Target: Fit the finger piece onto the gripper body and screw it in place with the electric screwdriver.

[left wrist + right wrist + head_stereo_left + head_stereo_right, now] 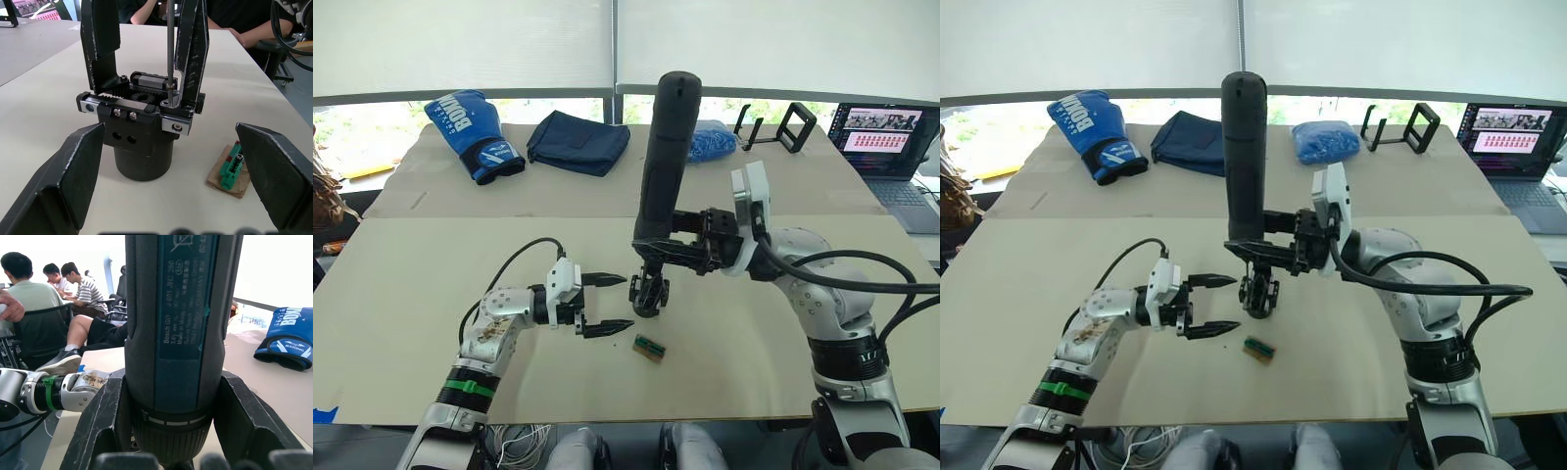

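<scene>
Now | electric screwdriver [664, 157] upright, clamped by right gripper [677, 242], bit on screw | gripper body [142, 142] on table, finger piece [192, 44] seated | left gripper [605, 305] spread beside it | risk: unbraced body twists, bit slips.

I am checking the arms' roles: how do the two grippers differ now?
The right gripper is shut on the upright electric screwdriver, raised above the table; the left gripper is open and empty, low by the table. The screwdriver's bit meets the gripper body; the left gripper only faces it. Both have two black fingers.
</scene>
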{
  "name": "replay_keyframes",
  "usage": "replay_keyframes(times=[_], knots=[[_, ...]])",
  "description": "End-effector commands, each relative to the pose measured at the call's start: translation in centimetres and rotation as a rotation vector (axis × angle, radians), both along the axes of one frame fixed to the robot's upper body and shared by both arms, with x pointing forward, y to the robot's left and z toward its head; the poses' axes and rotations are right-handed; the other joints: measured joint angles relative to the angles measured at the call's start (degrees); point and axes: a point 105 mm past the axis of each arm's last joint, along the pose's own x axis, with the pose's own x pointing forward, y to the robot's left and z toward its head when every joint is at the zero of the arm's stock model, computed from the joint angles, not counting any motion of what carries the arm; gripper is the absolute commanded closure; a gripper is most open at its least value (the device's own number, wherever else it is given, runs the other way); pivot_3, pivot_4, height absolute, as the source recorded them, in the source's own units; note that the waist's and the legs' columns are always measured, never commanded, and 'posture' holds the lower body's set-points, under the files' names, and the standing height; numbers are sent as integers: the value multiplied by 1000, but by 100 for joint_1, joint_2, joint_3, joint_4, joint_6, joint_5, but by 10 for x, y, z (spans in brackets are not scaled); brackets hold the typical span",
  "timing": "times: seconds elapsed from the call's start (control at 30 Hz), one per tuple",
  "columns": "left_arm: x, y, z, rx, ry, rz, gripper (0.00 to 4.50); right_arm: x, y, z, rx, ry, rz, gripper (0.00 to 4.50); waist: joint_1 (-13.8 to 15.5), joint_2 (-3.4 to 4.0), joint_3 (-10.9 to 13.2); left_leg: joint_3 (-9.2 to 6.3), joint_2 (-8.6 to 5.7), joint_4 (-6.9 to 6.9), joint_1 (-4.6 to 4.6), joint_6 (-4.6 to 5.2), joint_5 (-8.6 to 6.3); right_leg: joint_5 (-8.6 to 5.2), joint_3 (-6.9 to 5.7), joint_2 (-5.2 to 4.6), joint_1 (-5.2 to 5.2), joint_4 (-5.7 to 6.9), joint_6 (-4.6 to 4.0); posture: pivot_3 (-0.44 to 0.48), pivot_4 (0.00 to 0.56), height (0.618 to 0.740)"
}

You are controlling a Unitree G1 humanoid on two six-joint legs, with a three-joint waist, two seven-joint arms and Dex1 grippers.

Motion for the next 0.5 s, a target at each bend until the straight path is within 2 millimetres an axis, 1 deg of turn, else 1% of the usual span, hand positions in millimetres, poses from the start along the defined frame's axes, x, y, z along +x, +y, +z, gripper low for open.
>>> replay_keyframes(times=[0.03, 0.5], knots=[[1, -2, 6, -4, -35, -2, 0, -9, 0, 17, 20, -85, 28, 2593, -1, 0, 0, 0, 0, 0, 0, 0, 0, 0, 0, 0, 0, 0, 0, 0, 150, 740], [2, -7, 7, -8, -39, -5, 0, -8, -5, 23, 29, -93, 16, 2593, 2, 0, 0, 0, 0, 1, 0, 0, 0, 0, 0, -1, 0, 0, 0, 0, 150, 740]])
